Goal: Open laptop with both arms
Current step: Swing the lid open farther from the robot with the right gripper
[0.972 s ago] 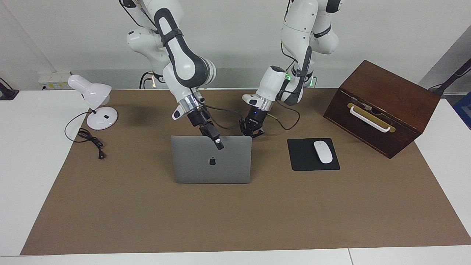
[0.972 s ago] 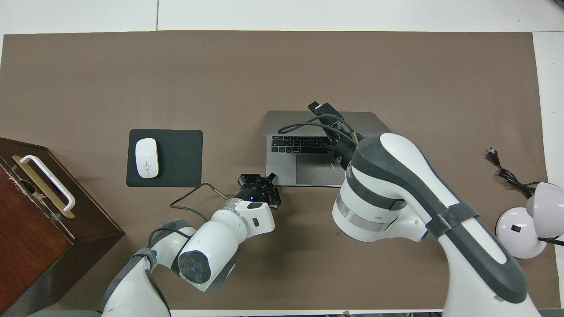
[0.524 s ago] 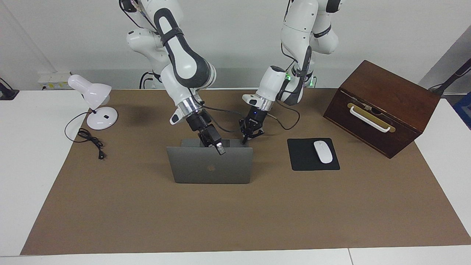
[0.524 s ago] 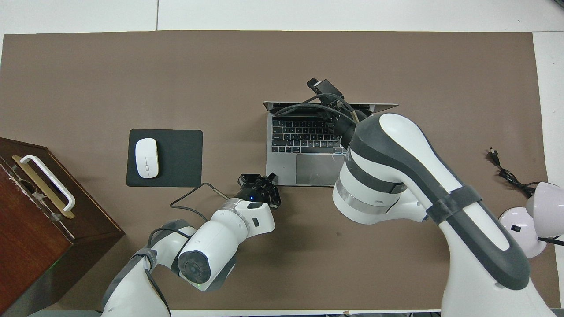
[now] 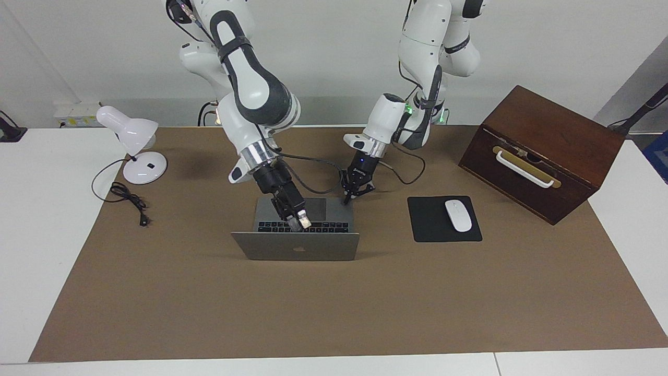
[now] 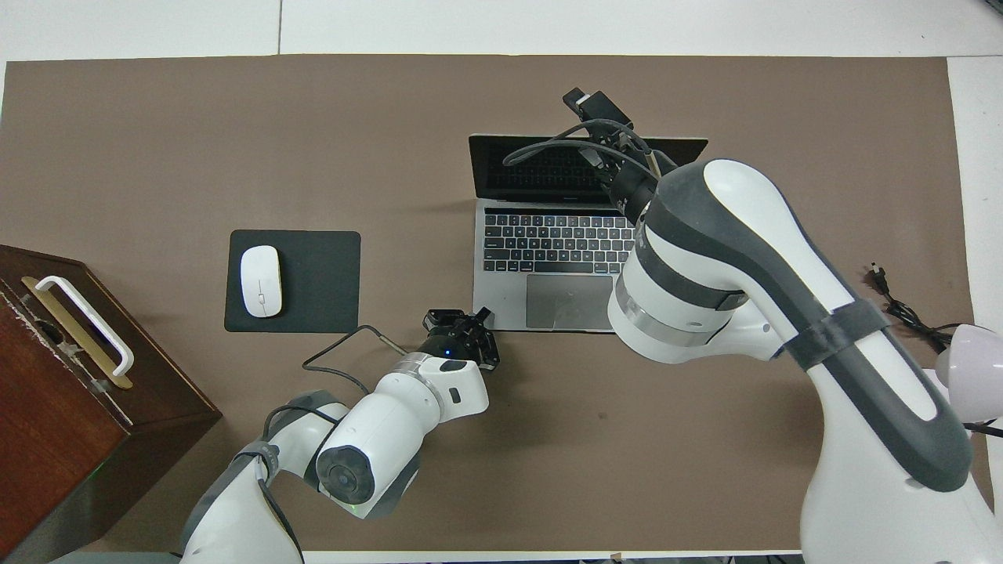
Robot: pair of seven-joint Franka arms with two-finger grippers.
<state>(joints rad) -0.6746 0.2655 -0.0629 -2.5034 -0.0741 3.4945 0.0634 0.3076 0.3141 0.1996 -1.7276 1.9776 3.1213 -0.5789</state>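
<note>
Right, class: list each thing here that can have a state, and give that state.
laptop: open, lid tilted back, screen dark
right gripper: at the lid's top edge
left gripper: at the laptop's corner nearest the robots
wooden box: drawer closed
desk lamp: unplugged

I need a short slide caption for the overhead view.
Right gripper tilts the laptop lid open; left gripper presses its corner.

Laptop (image 5: pixel 295 245) lid tipped further back — screen showing.

The thin silver-grey rectangular laptop (image 5: pixel 295 245) (image 6: pixel 548 258) lies mid-table. The black mouse pad (image 5: pixel 443 219) (image 6: pixel 294 280), bearing the white mouse (image 5: pixel 457 215) (image 6: pixel 261 269), lies beside it toward the left arm's end; the dark wooden box (image 5: pixel 543 151) (image 6: pixel 70 392) sits nearer the robots.
</note>
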